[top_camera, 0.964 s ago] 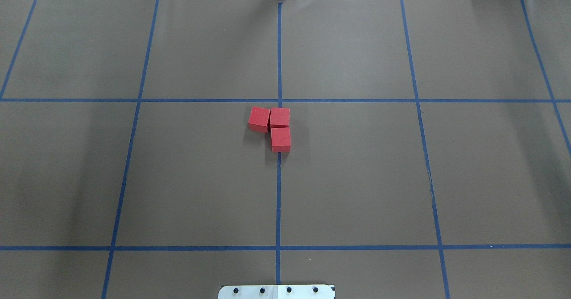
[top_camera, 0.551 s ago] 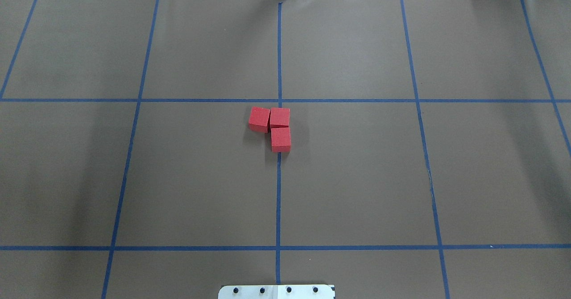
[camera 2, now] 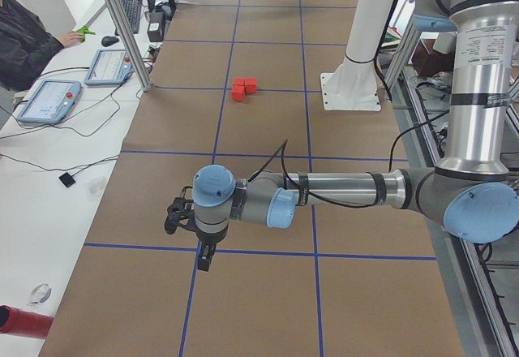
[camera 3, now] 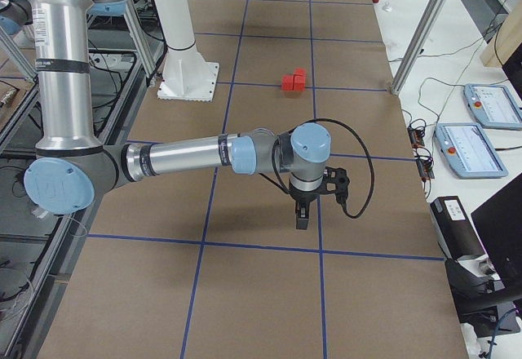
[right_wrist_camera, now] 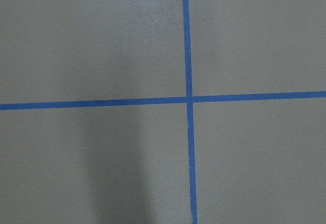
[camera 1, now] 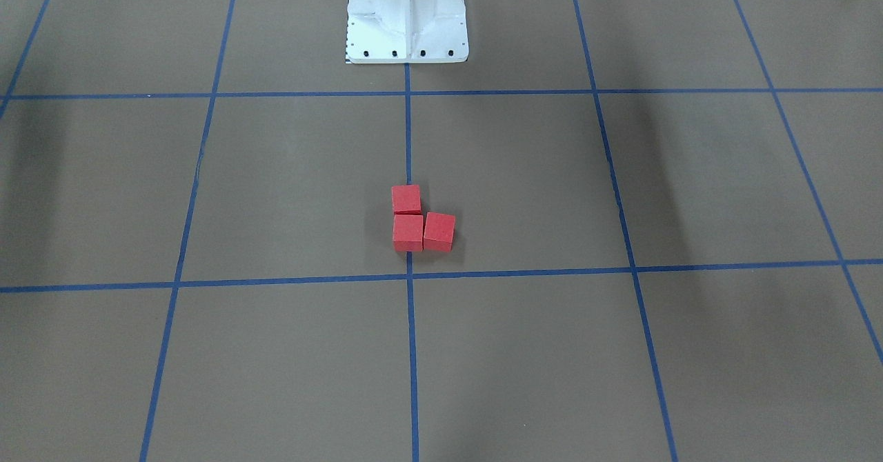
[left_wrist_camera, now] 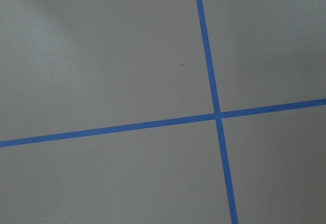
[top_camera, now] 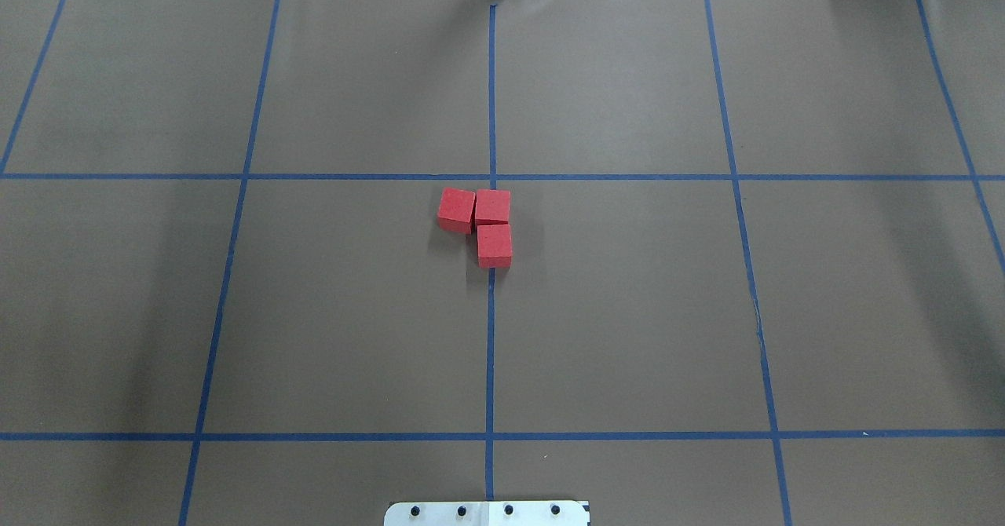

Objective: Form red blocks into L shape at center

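Three red blocks sit touching in an L shape on the brown surface, just on the robot's side of the center crossing (top_camera: 492, 177): one at the left (top_camera: 456, 210), one at the corner (top_camera: 492, 206), one nearer the robot (top_camera: 495, 245). They also show in the front-facing view (camera 1: 408, 232), the exterior left view (camera 2: 244, 88) and the exterior right view (camera 3: 294, 80). My left gripper (camera 2: 203, 260) and right gripper (camera 3: 302, 216) hang far out to the sides, away from the blocks; I cannot tell whether they are open or shut. Both wrist views show only brown surface and blue tape.
The robot's white base (camera 1: 407, 14) stands at the table's near edge (top_camera: 487, 513). An operator (camera 2: 24, 32) sits by tablets (camera 2: 49, 99) on the white side bench. Aluminium posts (camera 3: 420, 28) stand at the table ends.
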{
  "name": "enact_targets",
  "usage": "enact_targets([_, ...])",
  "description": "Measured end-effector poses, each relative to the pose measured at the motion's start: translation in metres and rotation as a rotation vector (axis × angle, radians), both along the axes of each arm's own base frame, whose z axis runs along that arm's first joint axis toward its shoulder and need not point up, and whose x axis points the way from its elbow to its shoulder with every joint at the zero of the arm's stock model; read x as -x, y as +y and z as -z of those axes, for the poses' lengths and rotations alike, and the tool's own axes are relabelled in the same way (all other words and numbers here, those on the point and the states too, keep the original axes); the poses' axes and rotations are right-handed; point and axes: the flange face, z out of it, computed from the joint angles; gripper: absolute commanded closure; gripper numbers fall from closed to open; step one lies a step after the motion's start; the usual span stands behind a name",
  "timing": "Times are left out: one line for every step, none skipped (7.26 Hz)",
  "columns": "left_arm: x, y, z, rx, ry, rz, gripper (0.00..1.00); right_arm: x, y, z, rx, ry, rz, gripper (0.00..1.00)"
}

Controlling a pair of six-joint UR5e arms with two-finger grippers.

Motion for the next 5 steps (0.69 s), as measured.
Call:
enact_targets([-0.0017,0.0025,0.0046,0.022,0.019,-0.003,0.00,0.0000,0.0001,-0.0027,0.002,0.000,0.003,0.01])
enact_targets([-0.0031,0.0041,0.0070,0.038,0.036,-0.006,0.00,0.0001,0.0011,-0.0055,0.007,-0.001,0.004,0.01])
enact_targets([-0.0037,0.0048,0.0076,0.045,0.044,-0.007,0.00,0.0002,0.0028,-0.0087,0.012,-0.002,0.005,0.01])
enact_targets([-0.0040,0.0051,0.0079,0.047,0.047,-0.008,0.00,0.0003,0.0037,-0.0108,0.016,-0.004,0.005,0.01])
enact_targets([-0.0039,0.0053,0.0078,0.048,0.048,-0.007,0.00,0.0004,0.0040,-0.0116,0.017,-0.005,0.005,0.01])
